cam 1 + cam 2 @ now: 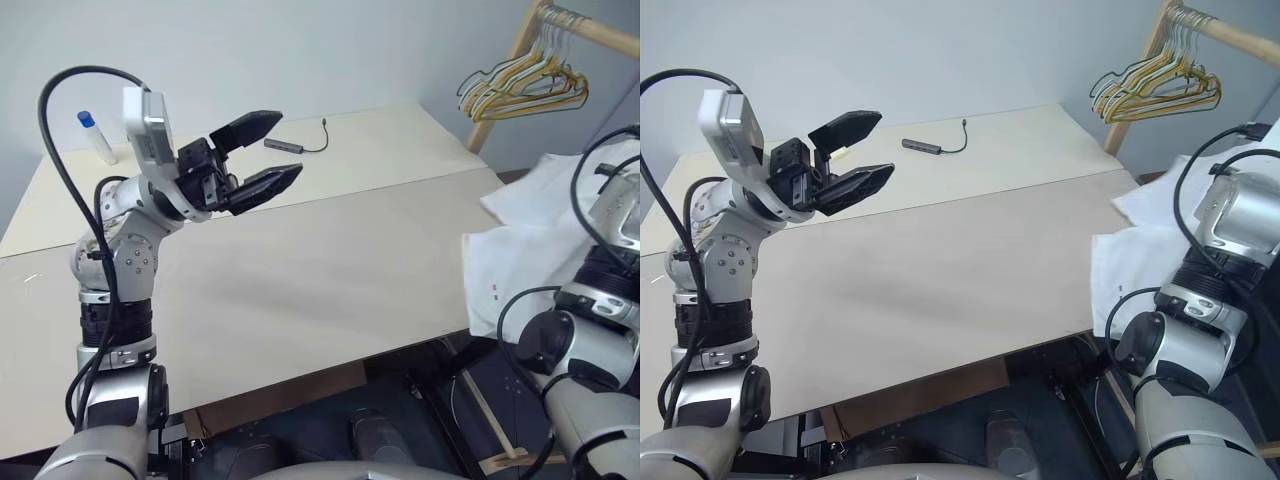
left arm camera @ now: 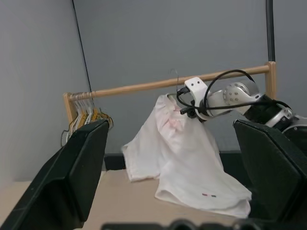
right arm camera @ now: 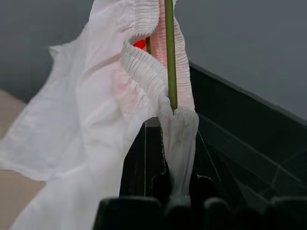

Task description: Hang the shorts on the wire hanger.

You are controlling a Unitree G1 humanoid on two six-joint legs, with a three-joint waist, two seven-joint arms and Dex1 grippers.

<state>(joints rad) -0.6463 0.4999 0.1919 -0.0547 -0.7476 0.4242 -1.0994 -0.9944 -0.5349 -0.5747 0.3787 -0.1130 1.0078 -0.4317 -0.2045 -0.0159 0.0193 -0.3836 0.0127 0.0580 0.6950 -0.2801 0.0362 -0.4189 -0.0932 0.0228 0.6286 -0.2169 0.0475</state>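
Hanging below the right gripper (image 3: 168,187), the shorts (image 2: 184,163) are pinched with the wire hanger (image 3: 169,52) at the waistband, kept together for the rail; the left gripper (image 1: 262,155) is spread, empty.

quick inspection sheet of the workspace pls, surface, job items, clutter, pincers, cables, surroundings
surface: pale table, mostly bare; its right end is under white cloth.
job's things: the shorts hang from the right pincer, hem trailing on the table; the wire hanger runs through the gathered waistband.
clutter: white bottle with blue cap at the far left; small grey adapter near the far edge.
pincers: left pincer open, held above the table, holding nothing; right pincer shut on the shorts and wire.
cables: black cable looping over the left arm; thin lead on the adapter.
surroundings: wooden rack with bunched hangers; grey wall.
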